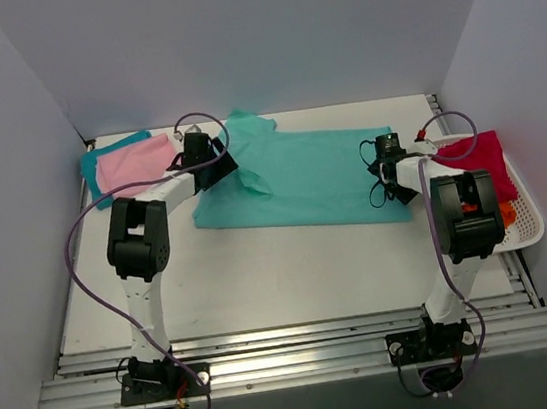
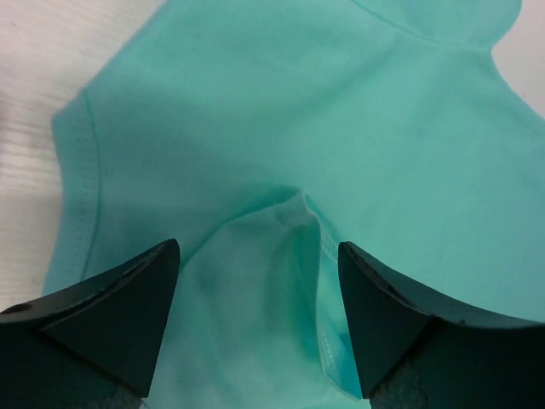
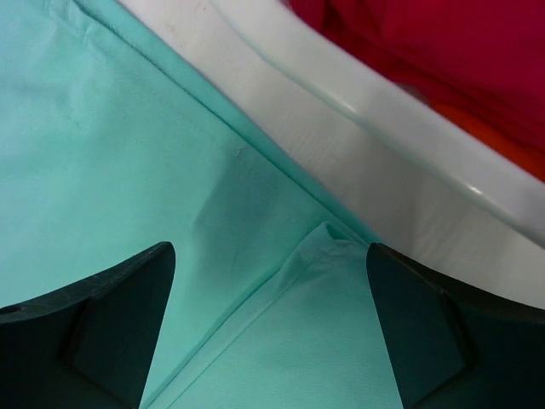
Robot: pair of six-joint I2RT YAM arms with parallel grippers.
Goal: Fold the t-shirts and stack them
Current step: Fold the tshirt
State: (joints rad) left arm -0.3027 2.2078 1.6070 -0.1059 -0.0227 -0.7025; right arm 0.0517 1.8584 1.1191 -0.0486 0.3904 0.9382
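The mint green t-shirt (image 1: 300, 176) lies spread across the middle of the table, collar at the left. My left gripper (image 1: 212, 164) stands open over its left sleeve; a raised fold of sleeve (image 2: 272, 256) sits between the wide-apart fingers of the left gripper (image 2: 257, 247). My right gripper (image 1: 384, 182) is open at the shirt's right edge, with a turned-over hem corner (image 3: 328, 256) between the fingers of that gripper (image 3: 271, 247). The pale pink tee (image 1: 139, 162) lies folded on the teal blue tee (image 1: 96, 172) at back left. The crimson tee (image 1: 479, 157) and orange tee (image 1: 510, 212) sit in a basket.
A white plastic basket (image 1: 530, 223) stands at the right edge of the table, its rim (image 3: 383, 111) just beyond my right gripper. White walls close in the table on three sides. Cables loop from both arms.
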